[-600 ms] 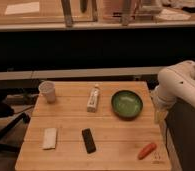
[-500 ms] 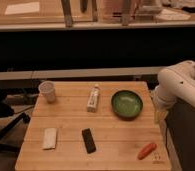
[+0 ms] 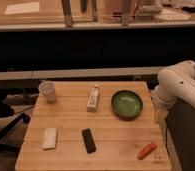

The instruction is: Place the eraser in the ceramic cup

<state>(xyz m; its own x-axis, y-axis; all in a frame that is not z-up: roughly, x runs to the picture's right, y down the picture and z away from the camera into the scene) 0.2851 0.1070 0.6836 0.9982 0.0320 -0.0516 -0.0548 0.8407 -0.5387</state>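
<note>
At the left, the cup [image 3: 47, 91] stands near the table's [image 3: 118, 137] back corner, and the pale eraser [image 3: 50, 138] lies well in front of it, not yet picked up. Far right, past the green bowl [image 3: 127, 104], the gripper [image 3: 160, 115] hangs beside the table edge. Whether it is open or closed cannot be told, and the whole task seems left to do.

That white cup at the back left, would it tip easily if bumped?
Probably: the cup stands upright and narrows toward its base, so a knock near the rim could topple it. It looks small, so likely light. The claw hangs by the table's right edge, far from it.
</note>
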